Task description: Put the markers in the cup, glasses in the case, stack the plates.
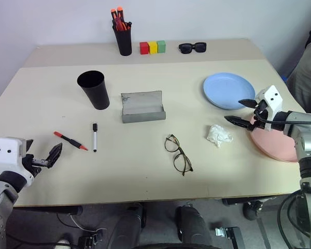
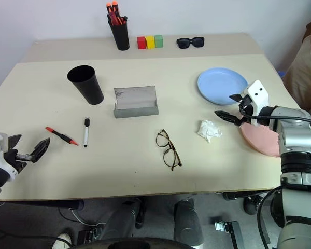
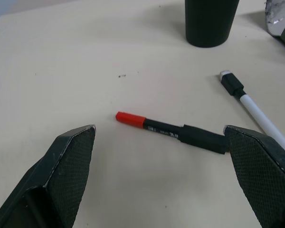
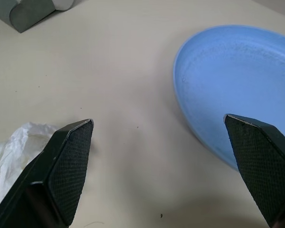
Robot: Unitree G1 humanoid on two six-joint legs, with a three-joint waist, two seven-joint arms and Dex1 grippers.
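A red marker (image 1: pixel 70 140) and a white marker (image 1: pixel 94 137) lie side by side at the table's front left. My left gripper (image 2: pixel 27 147) hovers open just short of them, and the red marker (image 3: pixel 171 131) lies across its line. The black cup (image 1: pixel 94 90) stands upright behind the markers. Beside it the grey case (image 1: pixel 142 107) sits with its lid open. The wire-rimmed glasses (image 1: pixel 178 154) rest folded in the front middle. On the right are the blue plate (image 1: pixel 228 90) and the pink plate (image 1: pixel 277 145), apart. My right gripper (image 1: pixel 233 110) hangs open between them, by the blue plate's (image 4: pixel 237 85) near rim.
A crumpled white tissue (image 1: pixel 218 135) lies between the glasses and the pink plate. Along the back stand a pen holder (image 1: pixel 123 36) with orange-capped pens, three coloured blocks (image 1: pixel 153 47) and black sunglasses (image 1: pixel 192 47). A person (image 1: pixel 308 72) is at the far right edge.
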